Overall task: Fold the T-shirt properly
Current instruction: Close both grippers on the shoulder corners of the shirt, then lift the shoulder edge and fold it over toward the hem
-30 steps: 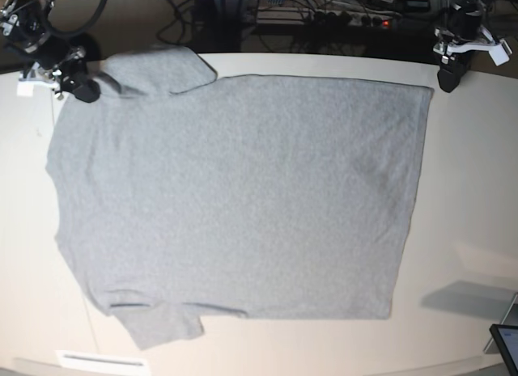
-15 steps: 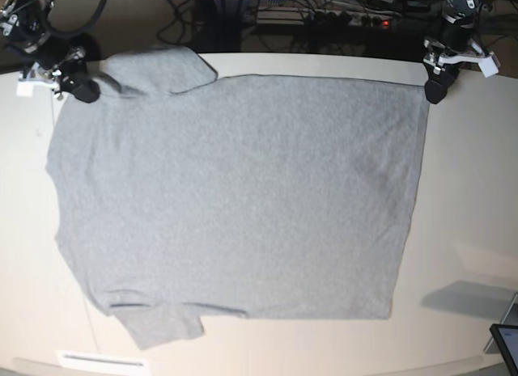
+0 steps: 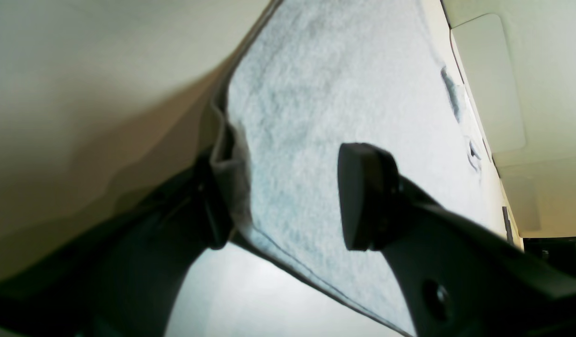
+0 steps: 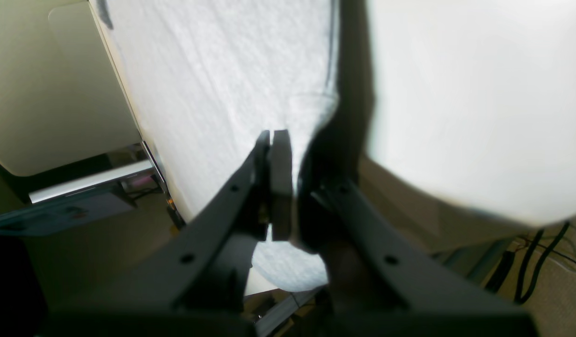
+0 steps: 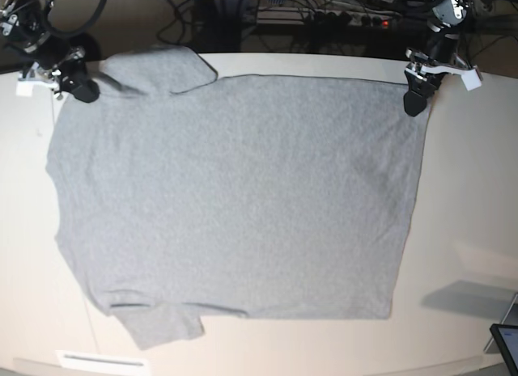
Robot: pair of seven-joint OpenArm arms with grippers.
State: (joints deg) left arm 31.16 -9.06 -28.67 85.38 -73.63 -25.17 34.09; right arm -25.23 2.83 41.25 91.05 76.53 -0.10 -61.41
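Lying flat on surface (image 5: 477, 198): T-shirt (image 5: 235, 198), long axis left-right, sleeves toward right claw (image 5: 81, 89). Right claw pinching sleeve; left claw (image 5: 414, 101) gaping over hem corner.

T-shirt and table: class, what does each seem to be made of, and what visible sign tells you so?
T-shirt: looks like a soft knit, probably cotton jersey, matt heather grey. The sign is the flecked, fuzzy surface in the left wrist view and the way it lies limp.
Table: a hard, smooth cream top, possibly laminate or painted board. The sign is its even surface with a faint sheen; the exact material cannot be told.
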